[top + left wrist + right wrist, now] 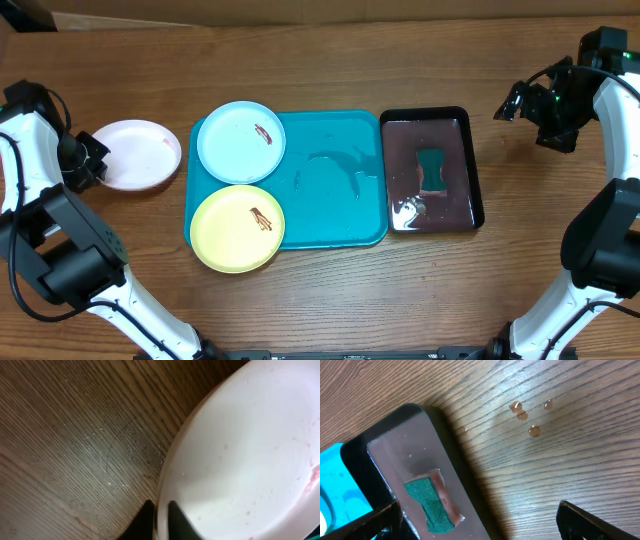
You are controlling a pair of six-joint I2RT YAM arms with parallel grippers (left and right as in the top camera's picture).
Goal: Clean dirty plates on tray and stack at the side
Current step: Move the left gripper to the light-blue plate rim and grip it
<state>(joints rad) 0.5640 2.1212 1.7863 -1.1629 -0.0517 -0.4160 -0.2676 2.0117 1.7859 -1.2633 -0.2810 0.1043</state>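
The white plate (135, 155) is held tilted above the table left of the turquoise tray (340, 180), with faint pink marks. My left gripper (85, 160) is shut on its left rim; in the left wrist view the fingers (161, 515) straddle the white plate's (240, 460) edge. The mint-cyan plate (240, 142) sits on the tray's far left corner and the yellow-green plate (237, 228) on its near left corner, each with a brown smear. My right gripper (515, 105) is open and empty, raised over the table right of the black tray; its fingers (477, 515) show in the right wrist view.
A black tray (476, 170) right of the turquoise tray holds brownish water and a green sponge (432, 170), which also shows in the right wrist view (427, 505). Water drops (527, 415) lie on the wood beside the black tray (390, 455).
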